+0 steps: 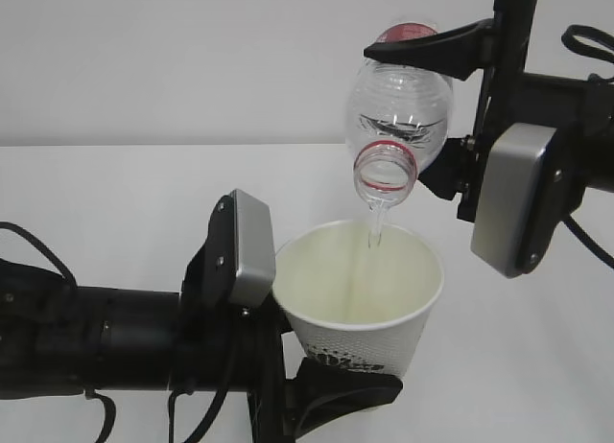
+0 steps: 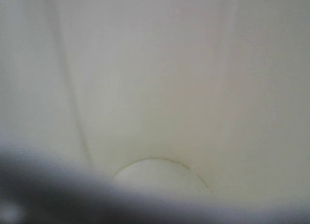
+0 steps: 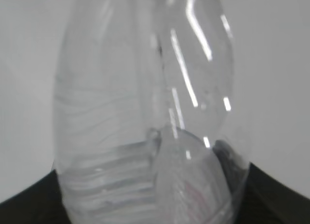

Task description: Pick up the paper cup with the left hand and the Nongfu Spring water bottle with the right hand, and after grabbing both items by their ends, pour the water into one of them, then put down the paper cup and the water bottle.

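The paper cup (image 1: 360, 290) is held upright above the table, my left gripper (image 1: 347, 378) shut on its lower part. A black finger (image 1: 336, 393) shows under the printed band. The cup's cream inside (image 2: 160, 88) fills the left wrist view. Directly above the cup, the Nongfu Spring water bottle (image 1: 401, 103) is tipped mouth-down, red neck ring lowest. My right gripper (image 1: 439, 107) is shut on its body. A thin stream of water (image 1: 376, 222) falls from the mouth into the cup. The clear ribbed bottle (image 3: 145, 112) fills the right wrist view.
A white table (image 1: 96, 194) lies under both arms, with a pale wall behind it. Black cables (image 1: 38, 256) loop off the left arm at the lower left. The right arm's grey plate (image 1: 513, 198) hangs close to the cup's right rim.
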Robot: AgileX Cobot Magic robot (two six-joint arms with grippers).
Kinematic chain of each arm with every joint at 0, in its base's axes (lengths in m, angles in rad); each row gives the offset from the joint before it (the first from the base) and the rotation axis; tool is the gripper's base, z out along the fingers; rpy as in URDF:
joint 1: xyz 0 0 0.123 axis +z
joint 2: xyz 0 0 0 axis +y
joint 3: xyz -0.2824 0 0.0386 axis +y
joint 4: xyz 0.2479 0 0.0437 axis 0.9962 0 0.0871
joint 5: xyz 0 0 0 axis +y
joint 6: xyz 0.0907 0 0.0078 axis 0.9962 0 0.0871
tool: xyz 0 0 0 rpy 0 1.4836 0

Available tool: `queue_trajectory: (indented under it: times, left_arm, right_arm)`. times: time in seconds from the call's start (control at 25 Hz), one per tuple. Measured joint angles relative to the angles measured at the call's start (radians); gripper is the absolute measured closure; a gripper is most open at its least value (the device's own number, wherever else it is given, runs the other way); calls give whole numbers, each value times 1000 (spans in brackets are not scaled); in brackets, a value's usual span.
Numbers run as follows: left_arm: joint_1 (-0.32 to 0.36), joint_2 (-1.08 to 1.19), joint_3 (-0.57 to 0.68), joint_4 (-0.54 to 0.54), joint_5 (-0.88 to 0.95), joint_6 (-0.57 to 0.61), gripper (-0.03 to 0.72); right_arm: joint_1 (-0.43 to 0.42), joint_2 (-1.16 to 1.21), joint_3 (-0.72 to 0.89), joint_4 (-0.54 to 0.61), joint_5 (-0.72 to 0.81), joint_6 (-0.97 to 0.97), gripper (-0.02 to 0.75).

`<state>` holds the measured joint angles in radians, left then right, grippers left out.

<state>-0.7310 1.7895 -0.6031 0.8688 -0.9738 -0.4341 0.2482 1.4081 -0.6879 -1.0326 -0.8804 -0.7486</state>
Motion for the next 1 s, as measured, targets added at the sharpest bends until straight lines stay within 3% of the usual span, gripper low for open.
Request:
queue_trajectory:
  times: [1.0]
  left_arm:
    - [0,0,-7,29,4,-2,203]
  right_arm:
    - [0,0,0,0,-2,-15,218]
